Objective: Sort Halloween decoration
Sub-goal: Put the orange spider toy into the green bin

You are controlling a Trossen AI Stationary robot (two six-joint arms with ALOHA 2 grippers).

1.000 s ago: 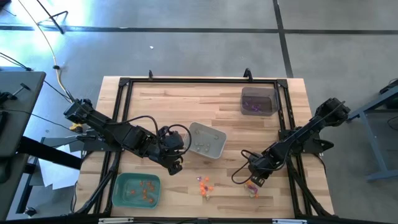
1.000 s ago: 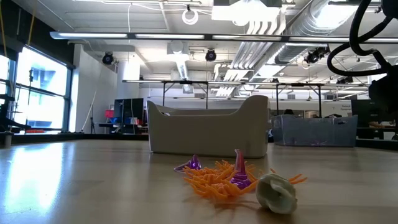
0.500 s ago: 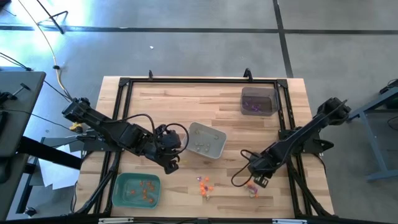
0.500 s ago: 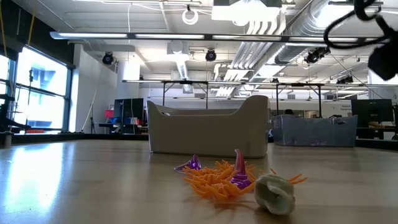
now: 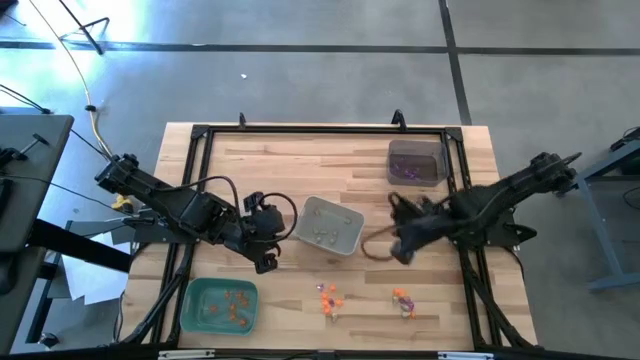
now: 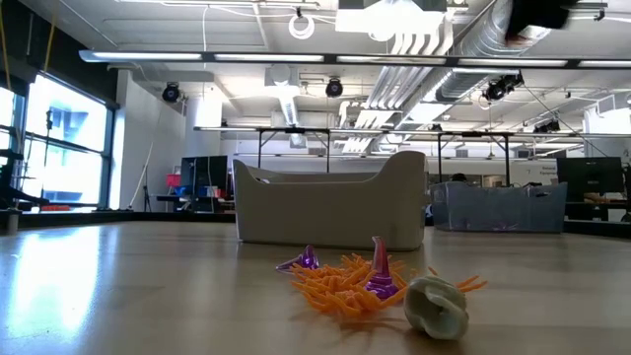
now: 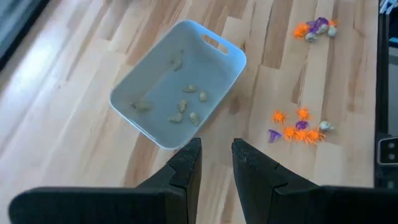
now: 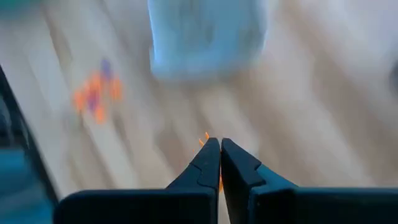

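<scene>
Right gripper is pinched completely shut, and there's a sliver of orange peeking out between the tips, so it looks like it's clamped on a tiny orange trinket, though the wrist view is too smeared to be sure. From above, that gripper hangs over the wooden worktop just at 3 o'clock of the pale grey rectangular plastic tray.

Left gripper has its two dark fingers a little way apart with nothing between them. From above, it sits at 8 o'clock of the grey tray, close to it.

Containers:
- The grey tray, near the worktop's middle, holds a handful of pale whitish-beige trinkets scattered on its floor.
- A green rectangular tray at the worktop's 7 o'clock corner has several orange bits in it.
- A dark translucent bin at 1 o'clock has a few purple pieces inside.

Unsorted stuff is loose on the worktop: one small mixed cluster of orange, purple and beige trinkets at 6 o'clock of the grey tray, and a second smaller pile at 3 o'clock of that one. The low view shows the first pile close up: spiky orange pieces, purple cone shapes and a pale rounded one touching them.
</scene>
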